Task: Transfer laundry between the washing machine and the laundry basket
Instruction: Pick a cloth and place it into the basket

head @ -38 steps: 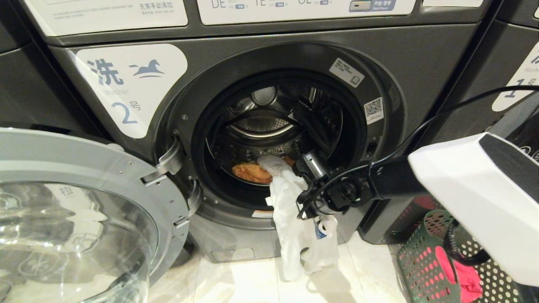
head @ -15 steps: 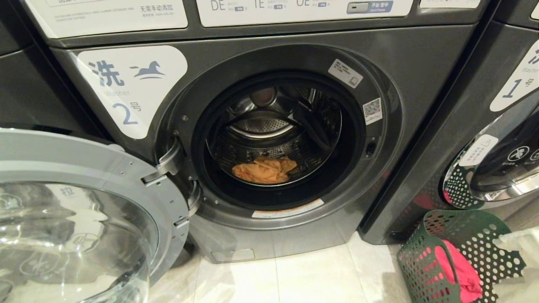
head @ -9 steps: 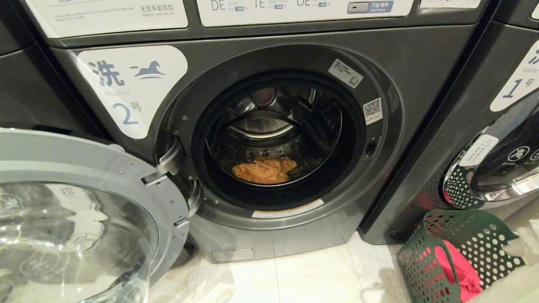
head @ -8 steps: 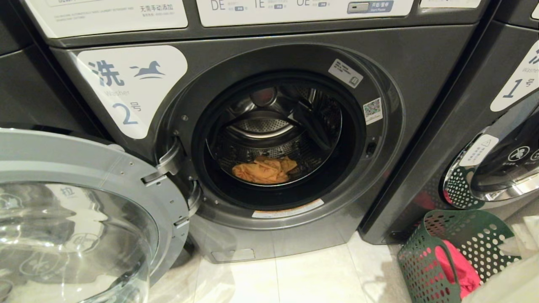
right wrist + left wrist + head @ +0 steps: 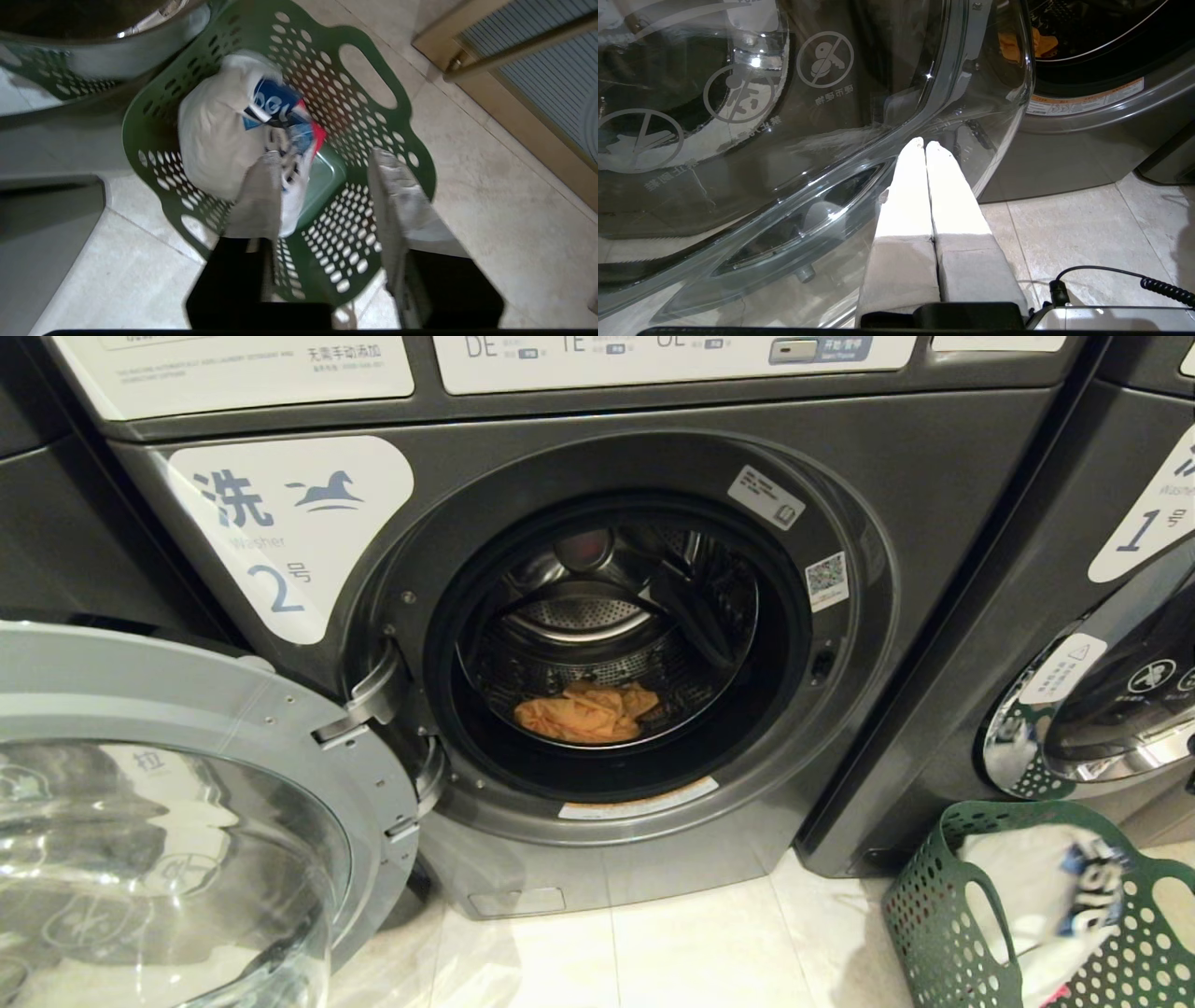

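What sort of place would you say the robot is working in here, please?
Most likely a shared or coin laundry: numbered front-loading washers stand side by side, washer 2 beside washer 1, with printed instruction panels above and a green laundry basket on the tiled floor.

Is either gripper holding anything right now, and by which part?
Nothing is held. The right gripper is open above the green laundry basket, white garment lying inside; the left gripper is shut, empty.

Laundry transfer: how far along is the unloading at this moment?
Done: the white garment lies in the green basket. In hand: nothing; the right gripper hangs open above the basket. Left: the orange garment lies in the drum. The left gripper sits shut by the open door.
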Controlling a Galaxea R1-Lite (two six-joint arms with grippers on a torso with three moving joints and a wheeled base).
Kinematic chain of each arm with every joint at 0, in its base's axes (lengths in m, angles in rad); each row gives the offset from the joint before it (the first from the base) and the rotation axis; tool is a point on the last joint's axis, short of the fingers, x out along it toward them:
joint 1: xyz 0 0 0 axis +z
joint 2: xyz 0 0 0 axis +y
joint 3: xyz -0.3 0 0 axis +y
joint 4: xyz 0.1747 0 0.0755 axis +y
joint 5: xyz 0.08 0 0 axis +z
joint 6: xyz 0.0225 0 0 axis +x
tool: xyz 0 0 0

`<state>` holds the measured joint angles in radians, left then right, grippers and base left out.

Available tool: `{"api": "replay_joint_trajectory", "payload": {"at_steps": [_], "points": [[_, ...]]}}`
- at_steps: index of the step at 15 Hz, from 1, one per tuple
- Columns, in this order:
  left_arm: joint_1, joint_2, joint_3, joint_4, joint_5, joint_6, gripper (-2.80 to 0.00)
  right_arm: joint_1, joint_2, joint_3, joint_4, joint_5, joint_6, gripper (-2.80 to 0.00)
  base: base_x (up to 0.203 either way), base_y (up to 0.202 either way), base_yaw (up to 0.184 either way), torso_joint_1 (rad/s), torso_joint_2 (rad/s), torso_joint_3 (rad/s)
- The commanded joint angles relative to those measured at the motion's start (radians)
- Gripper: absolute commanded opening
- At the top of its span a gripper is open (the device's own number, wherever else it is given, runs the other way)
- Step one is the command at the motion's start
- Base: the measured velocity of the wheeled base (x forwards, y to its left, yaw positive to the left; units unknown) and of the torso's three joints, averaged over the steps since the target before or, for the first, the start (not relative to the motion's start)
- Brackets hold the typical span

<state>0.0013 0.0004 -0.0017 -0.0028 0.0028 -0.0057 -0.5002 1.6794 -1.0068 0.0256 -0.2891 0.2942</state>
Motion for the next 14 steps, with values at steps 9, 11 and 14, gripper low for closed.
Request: {"api": "replay_joint_trajectory", "payload": {"at_steps": [9, 11, 14], "points": [[0.000, 0.000, 0.000, 0.000, 0.000, 0.000, -2.80, 0.157, -0.418, 0.120, 0.178, 0.317, -0.225, 0.00, 0.000, 0.000, 0.000, 0.000, 0.00, 0.000], [0.000, 0.000, 0.000, 0.000, 0.000, 0.000, -2.80, 0.239, -0.604, 0.193, 0.293, 0.406, -0.314, 0.00, 0.000, 0.000, 0.000, 0.000, 0.00, 0.000], [0.000, 0.000, 0.000, 0.000, 0.000, 0.000, -2.80, 0.386, -0.804, 0.322, 0.482, 0.575, -0.511, 0.00, 0.000, 0.000, 0.000, 0.000, 0.00, 0.000]]}}
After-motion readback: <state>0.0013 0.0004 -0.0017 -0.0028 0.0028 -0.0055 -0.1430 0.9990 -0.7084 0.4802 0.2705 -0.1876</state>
